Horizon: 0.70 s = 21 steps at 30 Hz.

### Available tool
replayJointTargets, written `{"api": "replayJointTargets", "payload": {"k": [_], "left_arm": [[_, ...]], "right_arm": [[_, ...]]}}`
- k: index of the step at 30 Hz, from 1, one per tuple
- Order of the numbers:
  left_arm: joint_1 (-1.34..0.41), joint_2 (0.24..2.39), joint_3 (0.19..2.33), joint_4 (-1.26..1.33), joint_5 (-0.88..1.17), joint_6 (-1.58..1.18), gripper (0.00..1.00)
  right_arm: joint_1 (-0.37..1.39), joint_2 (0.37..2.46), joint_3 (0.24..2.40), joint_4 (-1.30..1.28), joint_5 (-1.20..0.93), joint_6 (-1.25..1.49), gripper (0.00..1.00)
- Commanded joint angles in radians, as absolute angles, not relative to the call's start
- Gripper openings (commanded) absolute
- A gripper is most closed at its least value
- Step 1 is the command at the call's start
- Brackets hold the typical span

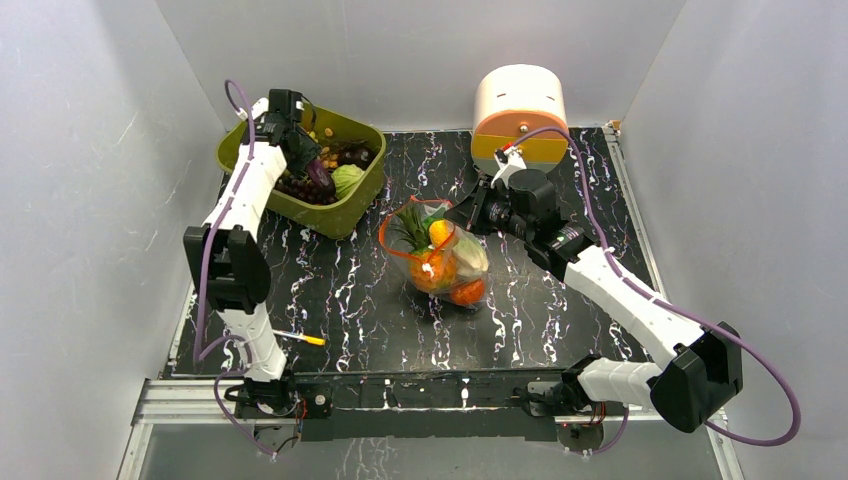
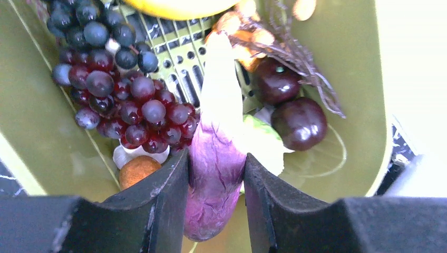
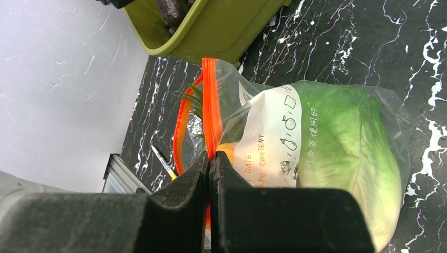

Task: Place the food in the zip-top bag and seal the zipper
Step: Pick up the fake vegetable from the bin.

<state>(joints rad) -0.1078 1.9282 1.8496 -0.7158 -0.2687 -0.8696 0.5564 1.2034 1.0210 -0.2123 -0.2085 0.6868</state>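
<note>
Purple, faintly wrinkled eggplant: pinched in the left gripper, long axis along the fingers, pale stem end pointing away. Sits inside the olive bin, apparently lifted off the grapes. Zip-top bag at table centre, rightward of that gripper, mouth facing the bin. Right gripper clamped on the zipper; lettuce inside.

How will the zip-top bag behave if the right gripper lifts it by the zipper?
Likely floppy: the zip-top bag is thin film crinkled around the lettuce. Probably bottom-heavy, so it would hang and swing from the right gripper, which pinches the zipper. The glossy film may slip.
</note>
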Motion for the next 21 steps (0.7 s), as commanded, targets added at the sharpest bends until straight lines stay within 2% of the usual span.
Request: {"api": "replayJointTargets", "payload": {"k": [1, 5, 10, 16, 21], "left_arm": [[-0.117, 1.787, 1.782, -0.567, -0.296, -0.719, 0.04], [-0.135, 1.724, 1.732, -0.494, -0.293, -0.616, 0.03], [-0.146, 1.631, 1.673, -0.438, -0.263, -0.547, 0.04], [-0.147, 1.445, 1.452, -0.194, 0.108, -0.482, 0.06], [-0.147, 1.374, 1.334, -0.077, 0.438, -0.55, 0.06]], "right_arm": [[0.561, 1.173, 1.087, -0.178, -0.204, 0.678, 0.0], [0.561, 1.197, 1.16, -0.232, -0.215, 0.662, 0.0], [0.56, 1.189, 1.14, -0.214, -0.233, 0.702, 0.0], [0.561, 1.156, 1.074, -0.15, -0.314, 0.786, 0.0], [0.561, 1.119, 1.023, -0.112, -0.276, 0.815, 0.0]]}}
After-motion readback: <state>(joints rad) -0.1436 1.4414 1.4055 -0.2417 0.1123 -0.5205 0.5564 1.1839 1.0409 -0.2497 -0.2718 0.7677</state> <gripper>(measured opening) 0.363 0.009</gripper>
